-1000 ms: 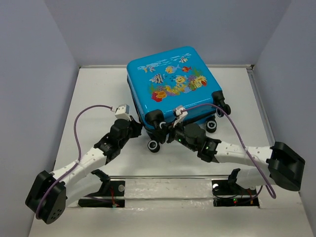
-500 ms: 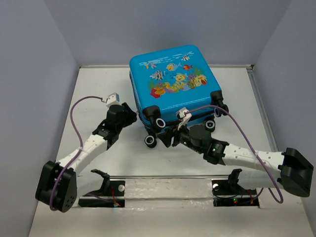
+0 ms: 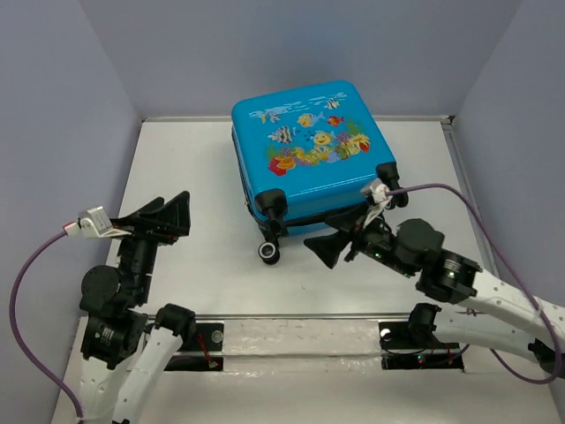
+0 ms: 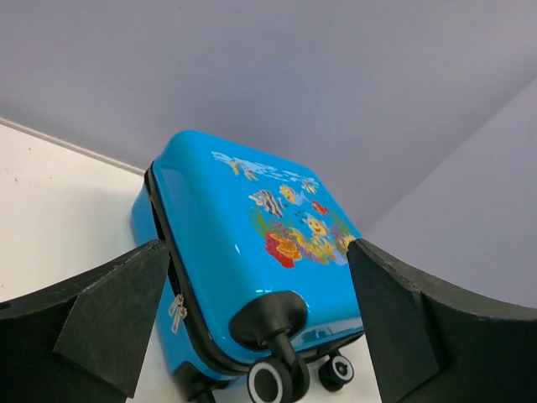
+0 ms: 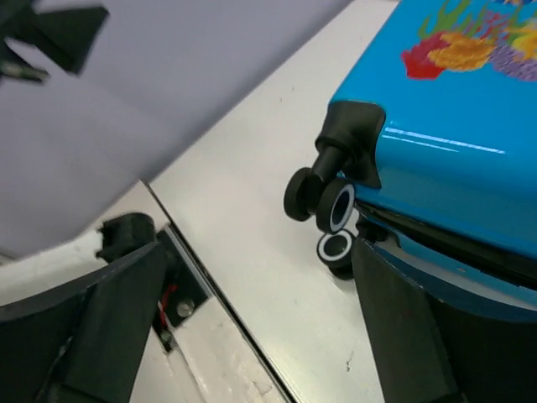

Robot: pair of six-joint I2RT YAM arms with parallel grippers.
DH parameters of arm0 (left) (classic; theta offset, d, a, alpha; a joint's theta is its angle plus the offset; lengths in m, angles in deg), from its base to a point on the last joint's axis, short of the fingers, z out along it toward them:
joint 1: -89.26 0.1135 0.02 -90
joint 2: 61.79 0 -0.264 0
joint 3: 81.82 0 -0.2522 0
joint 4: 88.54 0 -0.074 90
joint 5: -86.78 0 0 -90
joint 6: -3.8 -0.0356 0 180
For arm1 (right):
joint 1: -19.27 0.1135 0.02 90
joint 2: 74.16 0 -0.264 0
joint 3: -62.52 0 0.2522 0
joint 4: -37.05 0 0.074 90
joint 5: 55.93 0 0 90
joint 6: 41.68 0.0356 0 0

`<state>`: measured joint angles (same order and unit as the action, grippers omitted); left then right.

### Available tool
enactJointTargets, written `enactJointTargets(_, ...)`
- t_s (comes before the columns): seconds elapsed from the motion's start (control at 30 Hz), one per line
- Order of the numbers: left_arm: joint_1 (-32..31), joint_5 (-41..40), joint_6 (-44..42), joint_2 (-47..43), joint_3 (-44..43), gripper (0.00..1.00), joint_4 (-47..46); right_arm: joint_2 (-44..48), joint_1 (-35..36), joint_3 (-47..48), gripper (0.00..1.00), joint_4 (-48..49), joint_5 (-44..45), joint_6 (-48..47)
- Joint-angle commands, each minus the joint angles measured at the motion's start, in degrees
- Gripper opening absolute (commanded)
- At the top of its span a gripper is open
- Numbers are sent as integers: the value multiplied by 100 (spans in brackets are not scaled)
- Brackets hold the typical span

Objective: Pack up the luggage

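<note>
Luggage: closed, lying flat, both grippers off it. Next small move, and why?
Probably ease the left gripper further back from the zipper pull on the side seam of the luggage. That gripper hangs open, apart from the case, and its wrist view shows the pull just inside its left finger. The right gripper, also open, sits by the wheels.

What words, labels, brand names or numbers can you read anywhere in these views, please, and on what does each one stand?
None: no legible text shows in any view.
The luggage carries only a cartoon fish print, with no letters or numbers on it.
No label or brand can be made out on the arms or on the table.
</note>
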<state>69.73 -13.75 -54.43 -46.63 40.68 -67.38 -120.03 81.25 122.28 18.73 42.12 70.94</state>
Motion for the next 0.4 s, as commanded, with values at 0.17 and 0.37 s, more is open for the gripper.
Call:
enactJointTargets(0.17, -33, 780, -558, -329, -179, 99, 1124, 1501, 34, 569, 100, -1689, 1321, -380)
enactJointTargets(0.37, -33, 780, -593, -452, 279, 99, 957, 1923, 34, 129, 100, -1478, 1638, -257)
